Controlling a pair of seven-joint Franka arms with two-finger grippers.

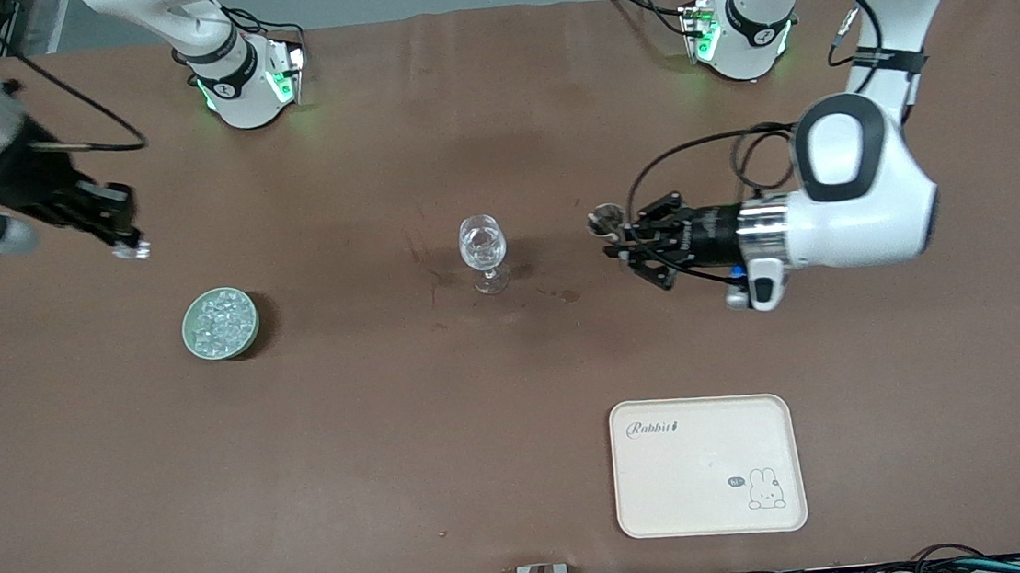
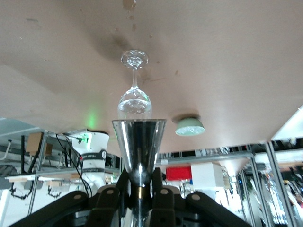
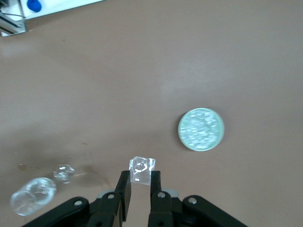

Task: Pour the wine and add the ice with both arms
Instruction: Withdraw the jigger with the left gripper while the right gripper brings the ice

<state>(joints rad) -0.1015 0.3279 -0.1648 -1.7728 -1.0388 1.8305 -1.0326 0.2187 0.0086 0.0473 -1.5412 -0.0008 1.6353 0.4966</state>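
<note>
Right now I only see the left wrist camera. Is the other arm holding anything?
Observer: Yes. The right gripper is up over bare table toward the right arm's end, jaws shut on one clear ice cube.
Operator: What's inside that little green bowl?
Observer: The round pale green bowl is full of clear ice cubes.
Operator: Is my shiny cup over the glass?
Observer: No. The left gripper holds the shiny metal cone cup beside the clear stemmed glass, toward the left arm's end, not over it.
</note>
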